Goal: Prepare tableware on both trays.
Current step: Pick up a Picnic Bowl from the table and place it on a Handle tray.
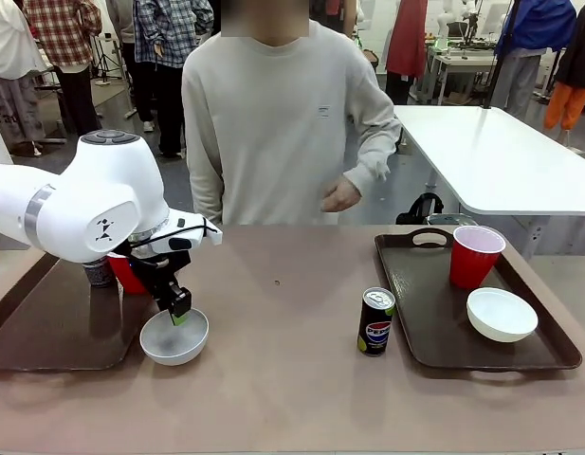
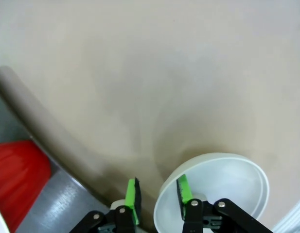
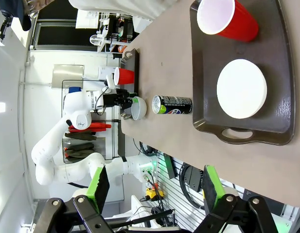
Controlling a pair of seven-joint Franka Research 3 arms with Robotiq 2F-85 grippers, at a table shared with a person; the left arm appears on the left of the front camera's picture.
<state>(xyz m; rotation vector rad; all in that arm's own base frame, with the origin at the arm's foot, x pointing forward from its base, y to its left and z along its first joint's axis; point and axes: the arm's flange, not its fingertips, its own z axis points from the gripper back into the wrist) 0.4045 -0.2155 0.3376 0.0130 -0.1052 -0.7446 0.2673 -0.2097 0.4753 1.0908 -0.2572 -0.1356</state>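
1. Tableware, nearest first: left gripper closing on rim of white bowl, on table just right of left tray.
2. Pepsi can on table, left of right tray; not yet placed.
3. Right tray holds second bowl + red cup: nearly done.
4. Left tray, far end: other red cup, grey can.
5. Right gripper open, empty.

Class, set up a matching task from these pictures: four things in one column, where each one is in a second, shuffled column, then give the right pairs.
Things:
1. Pepsi can
2. red cup
3. left pincer
4. right pincer

Places or states:
A. standing on the right tray, behind a white bowl
B. closing on the rim of the bowl beside the left tray
C. upright on the bare table, between the trays
D. open, held high above the table

Pairs: 1-C, 2-A, 3-B, 4-D
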